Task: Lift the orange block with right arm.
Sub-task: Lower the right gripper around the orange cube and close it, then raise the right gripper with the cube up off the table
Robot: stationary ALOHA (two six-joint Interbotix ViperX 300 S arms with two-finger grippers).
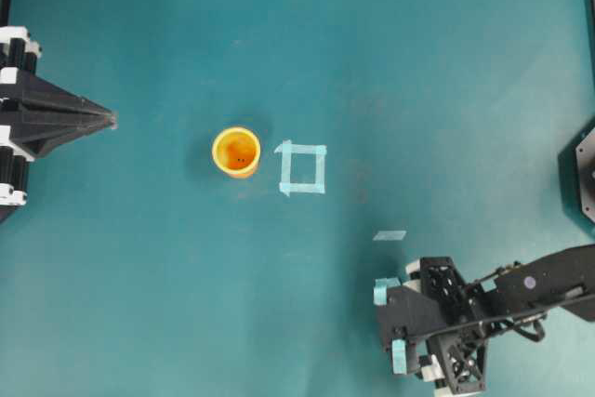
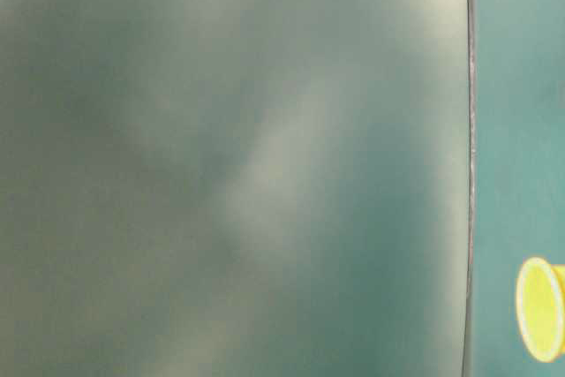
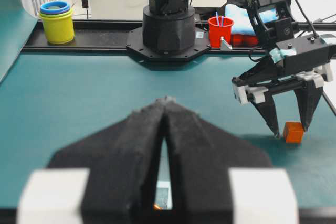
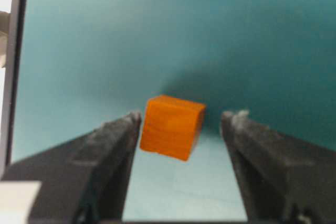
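Top cam looks straight down on the whole teal table point(image 1: 167, 304), arms poking in from both sides. The table-level one is jammed against a blurry grey-green surface, only catching a sliver of table and a yellow cup point(image 2: 540, 308) at its right edge. Left wrist cam looks level across the table at the right arm point(image 3: 278, 30). Right wrist cam sits super close, sharing the orange block point(image 4: 171, 126) with the left one.

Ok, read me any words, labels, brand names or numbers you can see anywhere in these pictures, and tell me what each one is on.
None can be read.
Small orange cube: plain faces, no marking.
Round orange-yellow cup: dark specks inside, not letters.
Pale tape square on the teal table: blank.
Red cup, stacked yellow and blue cups: no print visible.
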